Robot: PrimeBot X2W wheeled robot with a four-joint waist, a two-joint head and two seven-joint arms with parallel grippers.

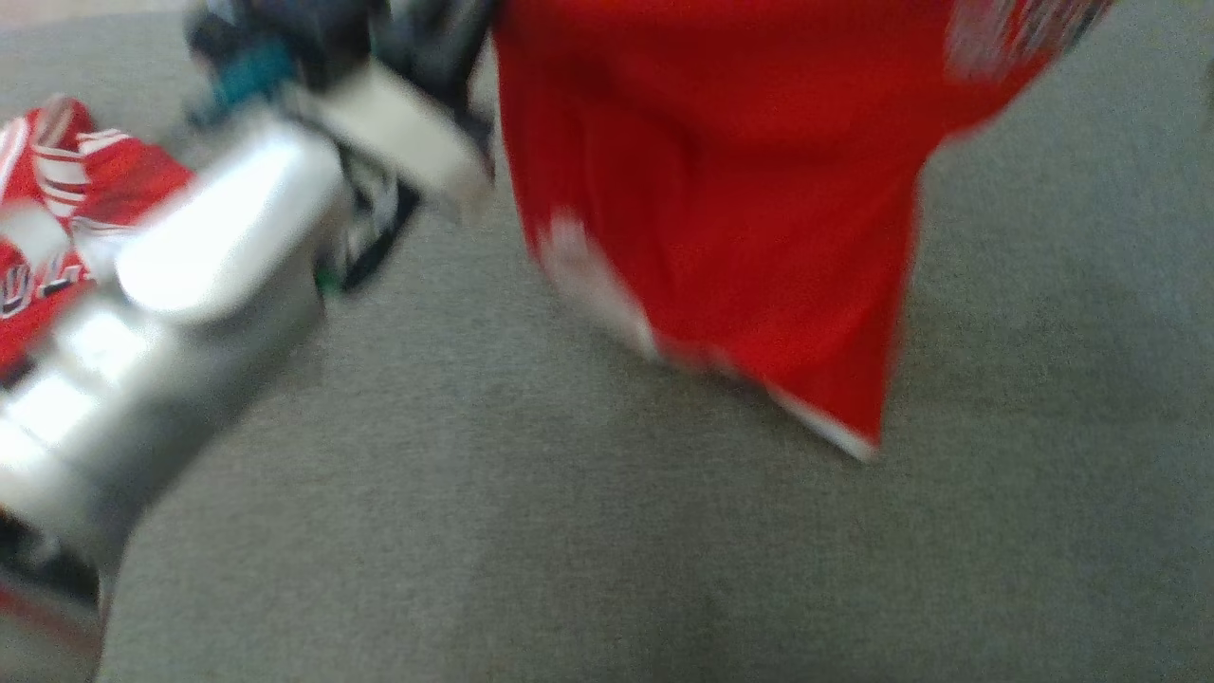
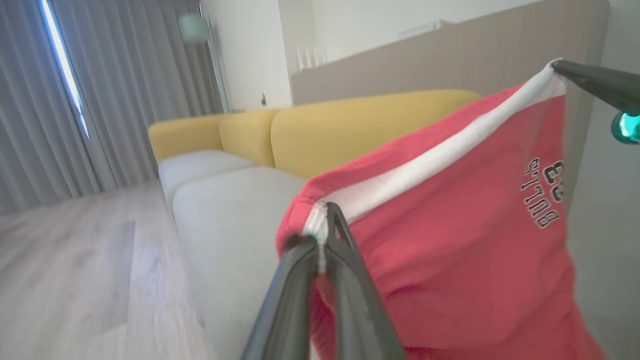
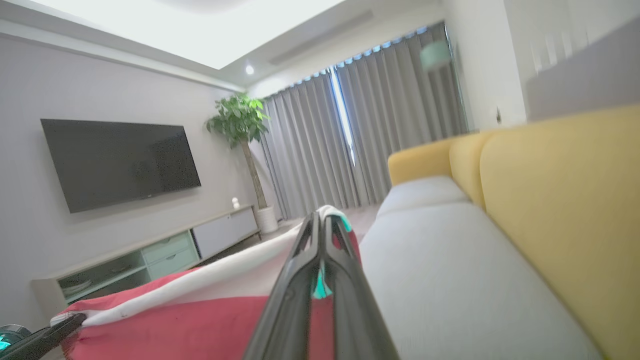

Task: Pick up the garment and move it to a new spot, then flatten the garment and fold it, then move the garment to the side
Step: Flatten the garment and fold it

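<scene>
Left gripper (image 2: pixel 327 220): pinches one end of the white band (image 2: pixel 440 160) of the garment (image 2: pixel 450 240). Right gripper (image 3: pixel 320 222): pinches the other end. Runs taut arm to arm, neither arm nearer; hangs below toward the sofa (image 1: pixel 569 531) seat.

The garment (image 2: pixel 450 240) is soft, matt cloth, red, with a smoother white band along one edge. The sofa seat (image 1: pixel 569 531) is grey woven fabric, dull and slightly rough. The backrest (image 2: pixel 360 130) is matt yellow cloth. The left fingers (image 2: pixel 356 290) look like dark, smooth plastic. The forearm (image 1: pixel 209 247) is pale and glossy, and the floor (image 2: pixel 75 260) is light wood.
</scene>
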